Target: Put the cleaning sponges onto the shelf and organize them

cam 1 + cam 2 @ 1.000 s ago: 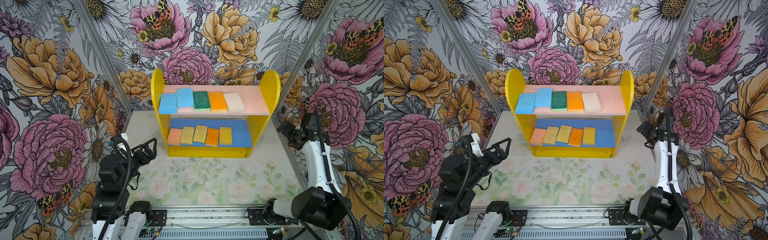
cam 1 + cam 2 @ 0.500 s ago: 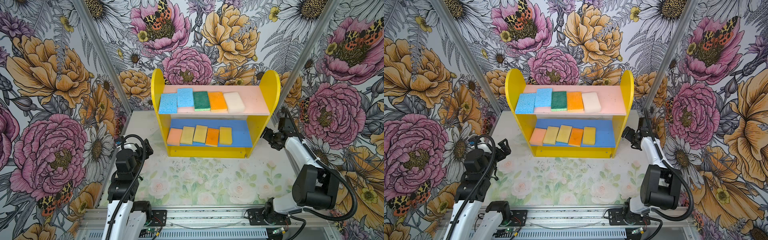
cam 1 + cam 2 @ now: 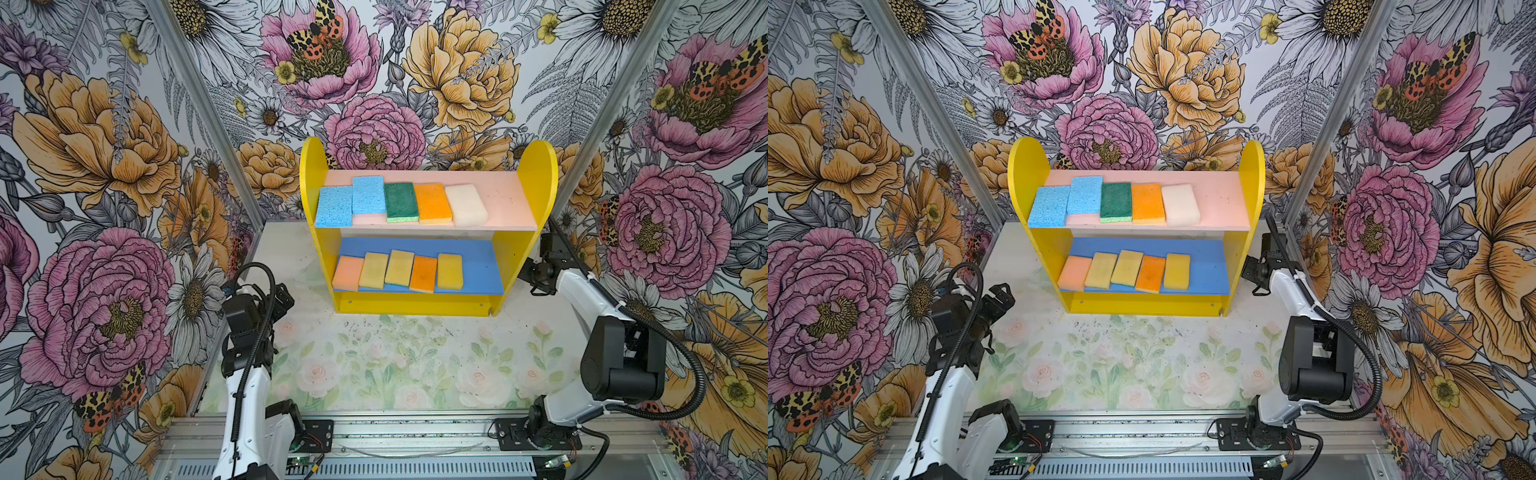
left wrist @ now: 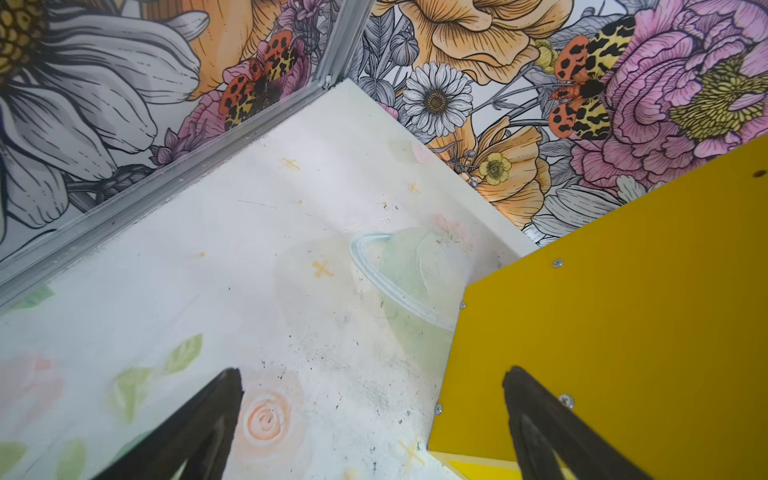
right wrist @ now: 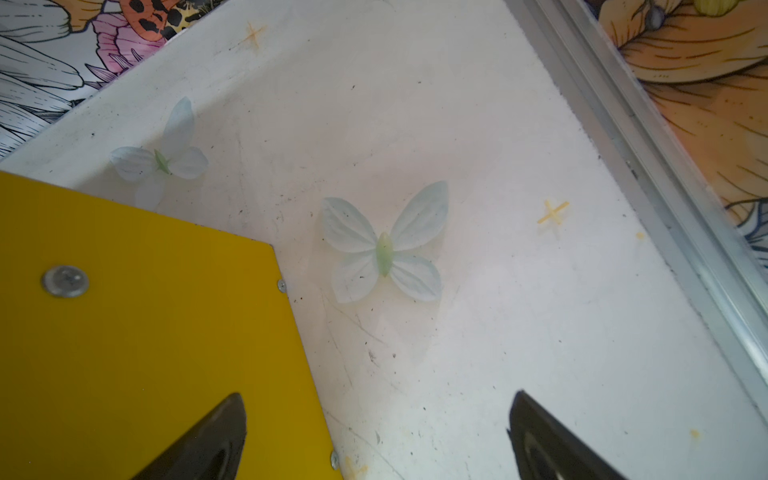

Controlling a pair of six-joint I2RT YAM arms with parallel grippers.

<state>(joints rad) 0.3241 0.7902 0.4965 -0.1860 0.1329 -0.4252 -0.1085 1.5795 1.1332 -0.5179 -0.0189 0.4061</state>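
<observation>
The shelf [image 3: 536, 178] [image 3: 1252, 174] stands at the back middle of the table. Its pink upper board holds several cleaning sponges in a row: two blue [image 3: 334, 206], a dark green one [image 3: 400, 201], an orange one [image 3: 434, 203] and a cream one [image 3: 466, 205]. The blue lower board holds a peach one [image 3: 348, 272], yellow ones [image 3: 400, 267] and an orange one [image 3: 423, 273]. My left gripper [image 3: 282, 297] [image 4: 374, 372] is open and empty, low beside the shelf's left panel [image 4: 623, 291]. My right gripper [image 3: 530, 276] [image 5: 379, 395] is open and empty beside the right panel [image 5: 145, 332].
Floral walls close in the table on three sides, with metal corner posts [image 3: 582, 166]. A metal rail [image 3: 415, 432] carrying both arm bases runs along the front edge. The white tabletop [image 3: 395, 365] has flowers and butterflies [image 5: 384, 247] printed on it.
Both arms have come down from raised poses. The left gripper dropped toward the table left of the shelf. The right gripper swung in and down to the shelf's right panel.
</observation>
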